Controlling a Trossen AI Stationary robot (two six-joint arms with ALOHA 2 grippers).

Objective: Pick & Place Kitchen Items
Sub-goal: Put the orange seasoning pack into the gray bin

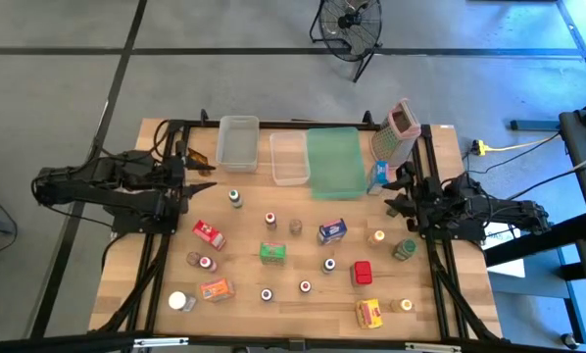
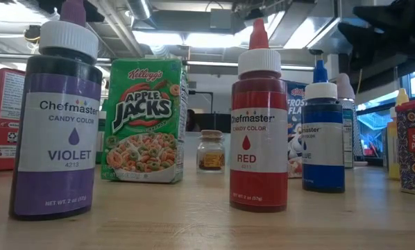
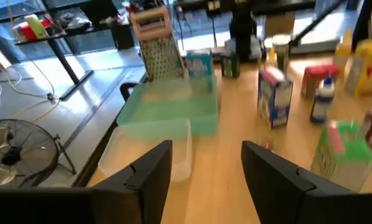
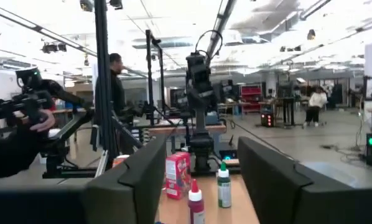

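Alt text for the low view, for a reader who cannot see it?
Table-level close-up: a violet Chefmaster candy colour bottle at left, a green Apple Jacks cereal box behind it, a red Chefmaster bottle at centre, a blue colour bottle to its right. A small brown spice jar stands farther back. Part of the dark right gripper shows at top right.

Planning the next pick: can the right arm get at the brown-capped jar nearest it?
Probably yes. The right gripper is open and empty at the table's right edge, and the jar stands close by with nothing between them.

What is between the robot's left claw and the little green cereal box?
Only a green-capped bottle stands near that line, just past the left gripper, whose jaws are open. Otherwise bare table leads to the green cereal box.
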